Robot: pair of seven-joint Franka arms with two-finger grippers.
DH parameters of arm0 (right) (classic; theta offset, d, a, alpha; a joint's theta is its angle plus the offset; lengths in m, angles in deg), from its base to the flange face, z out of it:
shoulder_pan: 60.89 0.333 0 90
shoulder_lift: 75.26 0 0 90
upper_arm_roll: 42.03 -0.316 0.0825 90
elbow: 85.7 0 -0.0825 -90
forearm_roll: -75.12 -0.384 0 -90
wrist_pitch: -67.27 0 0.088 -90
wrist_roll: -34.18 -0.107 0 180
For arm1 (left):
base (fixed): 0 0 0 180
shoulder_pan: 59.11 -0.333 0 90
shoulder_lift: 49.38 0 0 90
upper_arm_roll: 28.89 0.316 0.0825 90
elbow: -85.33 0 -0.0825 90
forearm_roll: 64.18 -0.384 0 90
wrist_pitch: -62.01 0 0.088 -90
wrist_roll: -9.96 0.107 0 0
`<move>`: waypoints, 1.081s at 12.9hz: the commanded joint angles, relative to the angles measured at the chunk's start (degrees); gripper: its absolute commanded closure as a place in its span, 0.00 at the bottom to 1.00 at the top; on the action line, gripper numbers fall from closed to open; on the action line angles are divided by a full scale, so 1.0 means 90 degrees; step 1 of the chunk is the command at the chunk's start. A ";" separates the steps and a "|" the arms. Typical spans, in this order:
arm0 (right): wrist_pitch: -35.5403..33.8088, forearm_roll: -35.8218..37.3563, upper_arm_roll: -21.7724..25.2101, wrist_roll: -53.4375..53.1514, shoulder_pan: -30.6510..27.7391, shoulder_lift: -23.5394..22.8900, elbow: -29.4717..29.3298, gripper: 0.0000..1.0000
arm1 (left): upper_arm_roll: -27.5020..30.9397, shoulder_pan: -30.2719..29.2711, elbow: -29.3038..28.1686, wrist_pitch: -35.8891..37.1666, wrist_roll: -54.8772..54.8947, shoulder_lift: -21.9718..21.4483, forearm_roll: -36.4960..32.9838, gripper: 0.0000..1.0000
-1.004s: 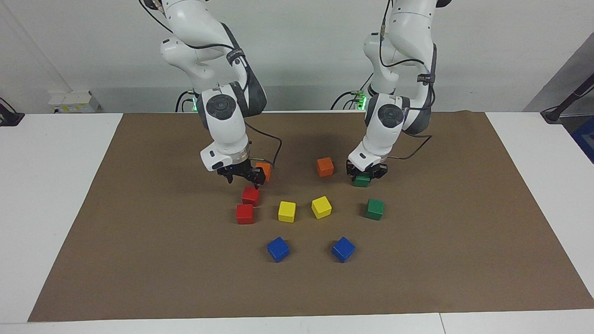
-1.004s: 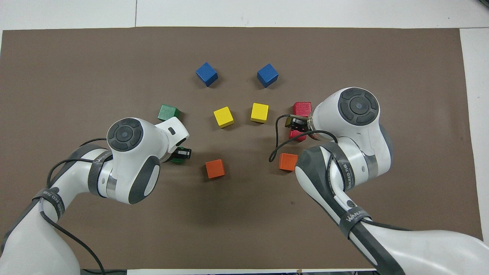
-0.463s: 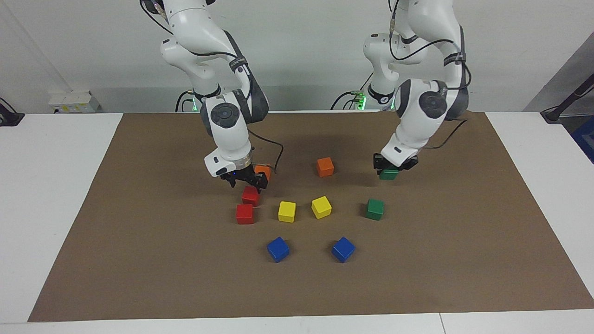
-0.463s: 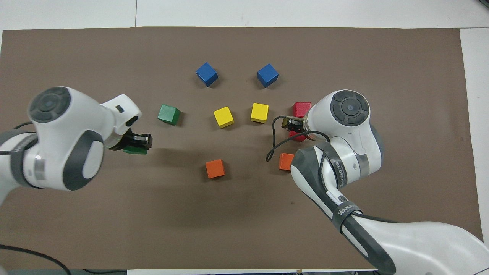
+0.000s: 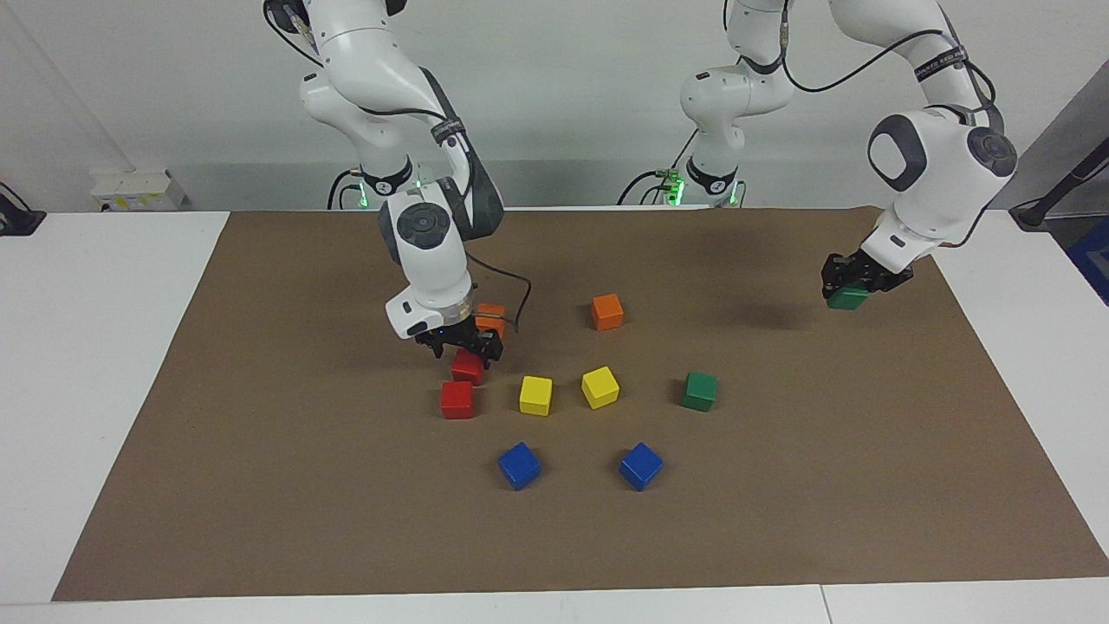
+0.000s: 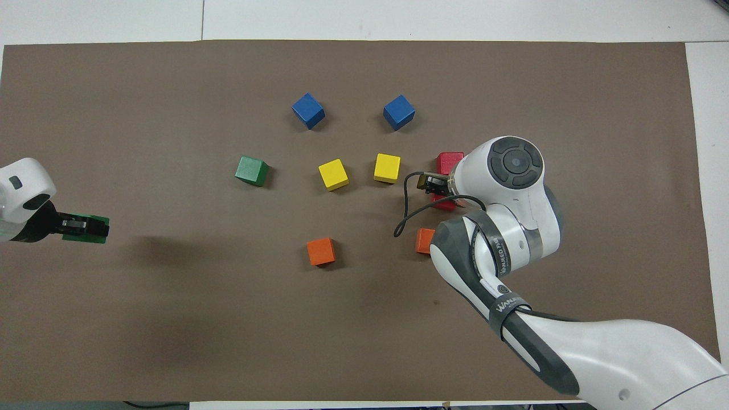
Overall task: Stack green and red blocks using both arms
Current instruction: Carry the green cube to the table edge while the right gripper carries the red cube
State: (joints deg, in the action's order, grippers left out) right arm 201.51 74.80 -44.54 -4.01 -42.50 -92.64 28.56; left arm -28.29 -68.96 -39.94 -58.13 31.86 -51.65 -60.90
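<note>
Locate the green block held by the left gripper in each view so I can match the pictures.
Facing view: held green block is in the air at the picture's right, over the mat's edge.
Overhead view: held green block is at the picture's left edge.
Shared landmark: the other green block lying on the mat.

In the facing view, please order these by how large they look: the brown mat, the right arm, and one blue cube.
1. Brown mat, largest by far.
2. Right arm.
3. Blue cube, smallest.

The second blue cube looks alike in size, so I would not rank the two.
</note>
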 commanded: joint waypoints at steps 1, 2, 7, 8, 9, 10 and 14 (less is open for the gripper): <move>0.0173 0.0026 -0.0024 -0.0073 -0.0032 -0.0139 -0.0029 0.04 | -0.0106 -0.0183 -0.0709 -0.1005 0.0164 0.0006 -0.0013 1.00; 0.0182 0.0026 -0.0033 -0.0063 -0.0032 -0.0139 -0.0020 0.21 | -0.0096 -0.0194 -0.0749 -0.1181 0.0174 0.0162 -0.0013 1.00; -0.0683 0.0026 -0.0034 -0.0073 0.0124 0.0181 -0.0243 1.00 | -0.0076 -0.0340 -0.0808 -0.1807 0.0125 0.0621 -0.0032 1.00; -0.1218 0.0026 -0.0024 -0.0054 0.0125 0.0280 -0.0544 1.00 | -0.0076 -0.0340 -0.0808 -0.1943 0.0116 0.0700 -0.0032 1.00; -0.1765 0.0026 -0.0033 0.0014 0.0047 0.0368 -0.0905 1.00 | -0.0076 -0.0340 -0.0818 -0.1983 0.0048 0.0759 -0.0032 1.00; -0.2254 0.0026 -0.0014 0.0179 -0.0021 0.0436 -0.1266 1.00 | -0.0076 -0.0340 -0.0818 -0.1983 -0.0059 0.0807 -0.0032 1.00; -0.2212 0.0026 0.0025 0.2539 -0.1152 0.0427 -0.1641 1.00 | -0.0076 -0.0350 -0.0818 -0.1993 -0.0255 0.0896 -0.0061 1.00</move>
State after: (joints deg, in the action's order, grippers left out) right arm 179.90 74.94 -43.92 10.15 -47.91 -87.34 14.60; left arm -28.45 -71.37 -46.81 -74.70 30.66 -43.61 -60.90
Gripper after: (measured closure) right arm 0.458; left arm 0.454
